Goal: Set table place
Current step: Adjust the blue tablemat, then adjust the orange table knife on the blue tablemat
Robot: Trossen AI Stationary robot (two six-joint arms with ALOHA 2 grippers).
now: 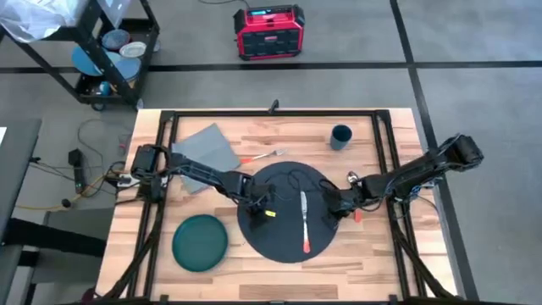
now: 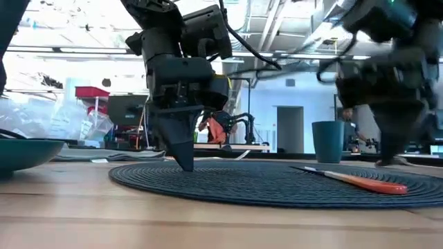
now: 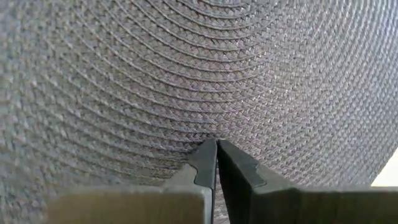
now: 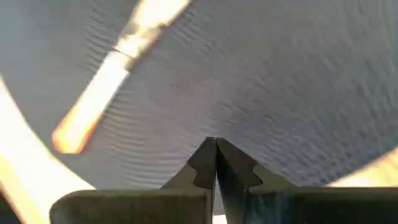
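The place, a round dark grey woven mat [image 1: 284, 222], lies flat in the middle of the light wood table [image 1: 364, 263]. An orange-handled knife [image 1: 304, 222] lies on its right half. My left gripper [image 1: 257, 206] is shut, its tips down on the mat's left part. My right gripper [image 1: 332, 206] is shut and stands over the mat's right edge, close beside the knife [image 4: 106, 93]. A dark green plate [image 1: 201, 241] rests on the table near-left of the mat. My left gripper stands with its shut fingertips [image 3: 208, 152] on the mat's woven top [image 3: 214, 134], in its left part. The fingers come from above and point down [image 2: 185, 162]. The mat lies flat on the table. My right gripper is blurred; whether it touches the mat I cannot tell.
A grey folded napkin [image 1: 207, 148] lies at the far left, with an orange-handled fork [image 1: 262, 156] beside it. A dark teal cup [image 1: 340, 135] stands at the far right. Bare wood shows along the near edge and the right.
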